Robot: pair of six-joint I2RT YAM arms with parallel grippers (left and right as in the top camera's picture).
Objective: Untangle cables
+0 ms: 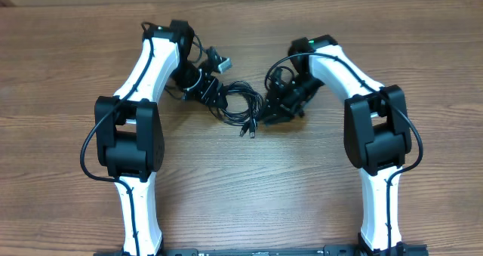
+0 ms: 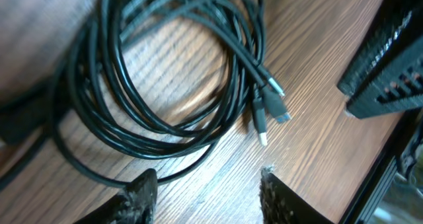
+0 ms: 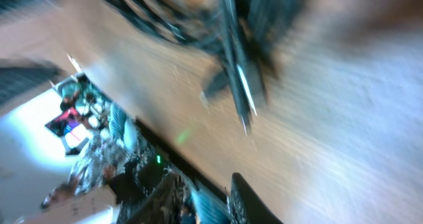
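The cables (image 1: 238, 105) lie bunched in loose loops on the table (image 1: 249, 180), in the gap between my two grippers. From my left wrist I see the cables (image 2: 165, 72) as a round coil of thin black cords lying flat on the wood, with several plug ends (image 2: 269, 108) sticking out side by side at the coil's right edge. My left gripper (image 2: 208, 197) hangs just below that coil. Its jaws stand apart with only bare wood between them, and the outermost strand passes close to the left fingertip. From overhead, my left gripper (image 1: 198, 82) sits at the left end of the bundle and my right gripper (image 1: 283, 103) at the right end. My right wrist view is badly blurred. It shows dark cords and one silver plug (image 3: 241, 92) above the wood, and I cannot tell how wide that gripper stands.
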